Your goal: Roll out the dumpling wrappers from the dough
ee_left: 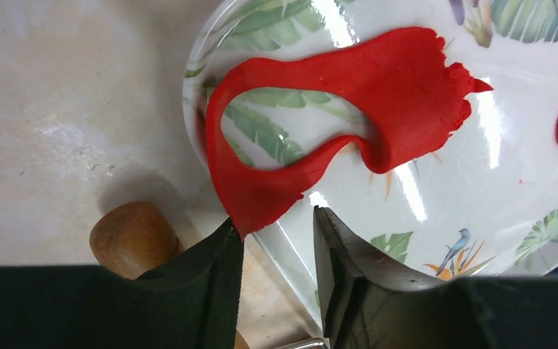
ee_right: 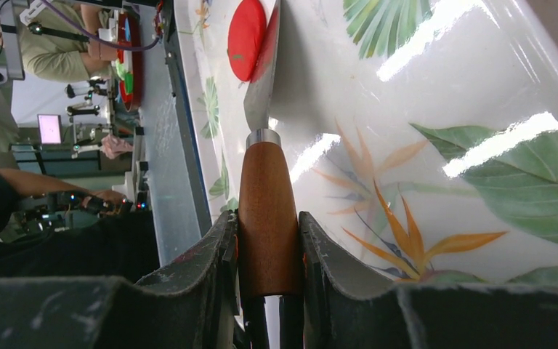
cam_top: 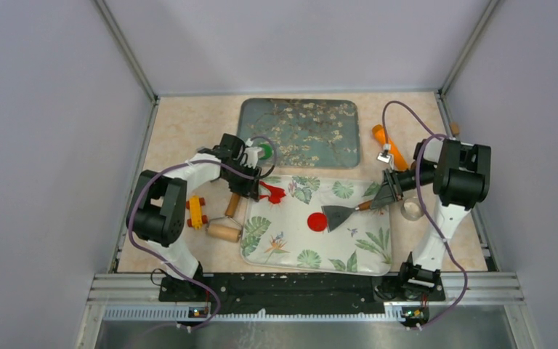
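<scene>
At tray (cam_top: 294, 218) edge, left hand (ee_left: 276, 218) spread beside red scrap (ee_left: 407, 94), right hand (ee_right: 267, 222) pinching scraper (ee_right: 265, 174) handle

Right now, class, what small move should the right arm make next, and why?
Probably ease the scraper forward, sliding its blade under the red wrapper to lift it off the tray. The right gripper is shut on the wooden handle, and the blade's edge sits at the wrapper's rim.

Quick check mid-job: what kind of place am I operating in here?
Likely a robotics lab cell, not a kitchen: plain grey panel walls enclose the table, and the right wrist view shows people at benches with a screen beyond the leaf-print tray.
</scene>
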